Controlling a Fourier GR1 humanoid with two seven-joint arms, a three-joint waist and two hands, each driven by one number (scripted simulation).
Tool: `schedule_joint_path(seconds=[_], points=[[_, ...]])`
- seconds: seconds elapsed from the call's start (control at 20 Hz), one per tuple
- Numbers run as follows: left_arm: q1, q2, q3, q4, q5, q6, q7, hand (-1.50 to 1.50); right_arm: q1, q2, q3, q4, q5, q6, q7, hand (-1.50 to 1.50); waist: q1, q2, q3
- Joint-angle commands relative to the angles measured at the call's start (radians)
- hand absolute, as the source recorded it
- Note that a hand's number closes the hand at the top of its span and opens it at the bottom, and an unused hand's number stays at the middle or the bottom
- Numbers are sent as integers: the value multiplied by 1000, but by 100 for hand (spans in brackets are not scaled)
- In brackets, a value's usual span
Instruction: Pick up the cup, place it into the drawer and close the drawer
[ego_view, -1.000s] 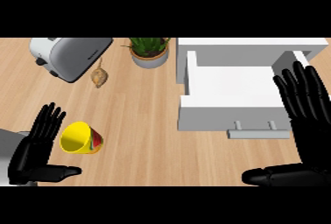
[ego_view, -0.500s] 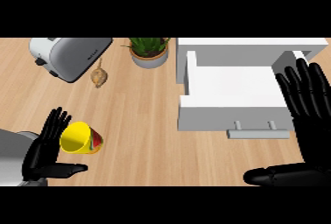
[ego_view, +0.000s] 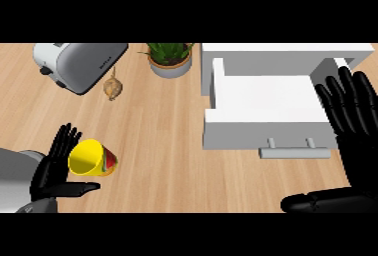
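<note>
A: Risk being noted: the cup (ego_view: 91, 159), standing upright on the worktop (ego_view: 162, 130) well left of the open drawer (ego_view: 267, 102), could be knocked over if nudged by the left hand (ego_view: 56, 169).

B: Pose being logged: left fingers (ego_view: 66, 142) straight, released, just beside the cup, nothing grasped. Right hand (ego_view: 354, 117) is being held open at the right edge, resting.

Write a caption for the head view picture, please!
Open black left hand beside the yellow cup; white drawer stands open.
</note>
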Motion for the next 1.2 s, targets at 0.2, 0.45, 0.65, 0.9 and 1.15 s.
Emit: schedule_joint_path(seconds=[0.2,0.45,0.65,0.9,1.15], points=[[-48,29,-22,152,-20,-29,-100,-150,-1,2,-4,0,13,0,-2,-150,1,0,0],[-177,45,-9,319,-32,-40,-172,-150,58,24,43,-54,30,-2,9,-150,-9,1,-1],[-145,24,-24,339,-31,-42,-230,-150,21,13,-7,56,4,30,-78,-150,-2,2,0],[-236,15,-6,403,-8,-13,-197,-150,6,5,-2,8,-16,20,2,-150,-6,2,-1],[-221,49,-4,436,19,-136,-210,-150,-73,-18,-42,23,-44,4,46,-150,-5,3,-1]])
